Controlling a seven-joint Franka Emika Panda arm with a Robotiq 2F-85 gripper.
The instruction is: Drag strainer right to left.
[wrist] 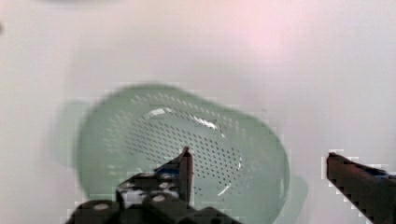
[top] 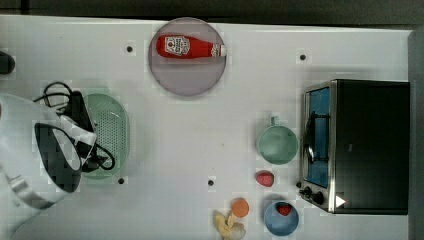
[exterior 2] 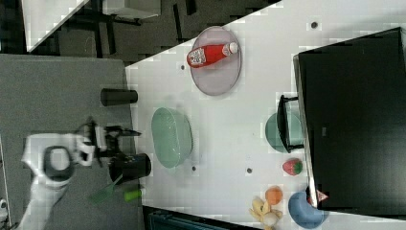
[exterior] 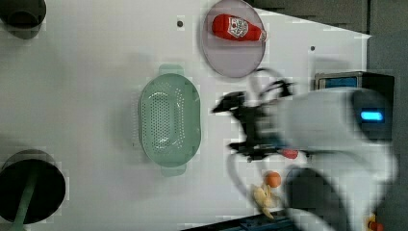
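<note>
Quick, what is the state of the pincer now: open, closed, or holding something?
Pincer: open and holding nothing; the wrist view shows its fingers wide apart above the strainer.

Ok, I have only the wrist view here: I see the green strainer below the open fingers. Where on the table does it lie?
Observer: The strainer lies toward the top view's left end of the table.
Operator: Is anything close to it?
Observer: The nearest thing is a greyish plate with a ketchup bottle lying on it. The plate is clearly apart from the strainer.
Operator: And the cup?
Observer: The mint-green cup stands far on the top view's right, just beside the toaster oven.
</note>
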